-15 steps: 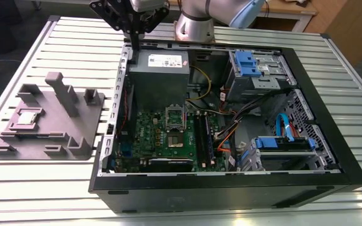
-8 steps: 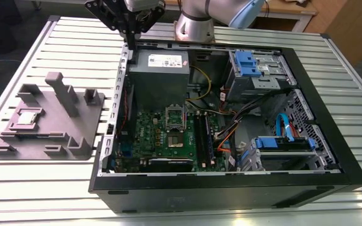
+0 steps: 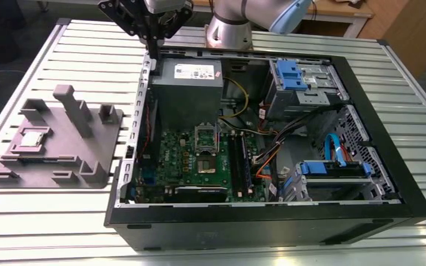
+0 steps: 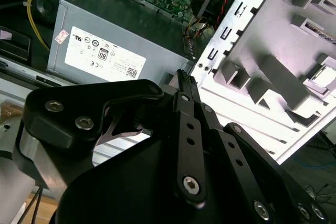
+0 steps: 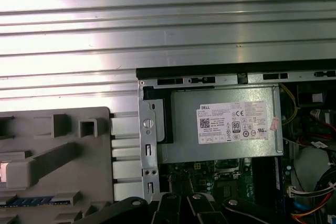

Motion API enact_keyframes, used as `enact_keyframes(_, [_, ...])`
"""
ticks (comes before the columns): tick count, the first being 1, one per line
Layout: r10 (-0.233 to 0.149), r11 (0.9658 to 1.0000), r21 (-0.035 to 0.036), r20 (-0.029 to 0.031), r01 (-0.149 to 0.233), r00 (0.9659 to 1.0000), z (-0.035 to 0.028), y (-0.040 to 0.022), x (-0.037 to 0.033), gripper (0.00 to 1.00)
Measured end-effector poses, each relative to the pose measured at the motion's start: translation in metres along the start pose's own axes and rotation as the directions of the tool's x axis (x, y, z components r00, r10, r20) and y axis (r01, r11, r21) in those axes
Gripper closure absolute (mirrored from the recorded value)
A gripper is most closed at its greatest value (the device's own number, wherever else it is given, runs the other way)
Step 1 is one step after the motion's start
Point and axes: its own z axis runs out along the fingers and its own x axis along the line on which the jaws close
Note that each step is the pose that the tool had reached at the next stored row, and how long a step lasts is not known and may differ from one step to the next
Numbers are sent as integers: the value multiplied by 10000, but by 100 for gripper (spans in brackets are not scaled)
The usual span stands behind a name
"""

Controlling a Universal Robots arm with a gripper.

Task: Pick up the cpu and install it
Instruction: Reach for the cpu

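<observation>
Grey plastic comes first at the exterior view's left: one fixture block [image 3: 57, 149] lies on the slatted table [image 3: 42, 221]. In its square seat is the one cpu [image 3: 34, 137], silvery top up, with nothing touching it. So I judge that no part of the job is done: the pick-up and the installing are both left.

Going rightward, my pincer [image 3: 153, 54] hangs above the rear corner of the one open computer case [image 3: 272, 221], well apart from the cpu. In the second wrist view its fingers [image 4: 185, 103] are pressed together with nothing between them.

Just beyond it sits one grey power supply [image 3: 187, 83]. Then comes one green motherboard [image 3: 191, 166] with one dark socket [image 3: 206, 138], which looks empty to me, though I cannot be sure. Furthest right I count two blue drive brackets [image 3: 287, 72], one at the back of the case and one nearer its front.
</observation>
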Motion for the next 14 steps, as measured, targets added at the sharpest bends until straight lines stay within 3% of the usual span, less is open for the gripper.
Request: enact_keyframes(14, [-2,10000,-1,22,2,10000,-3,-7,90,90])
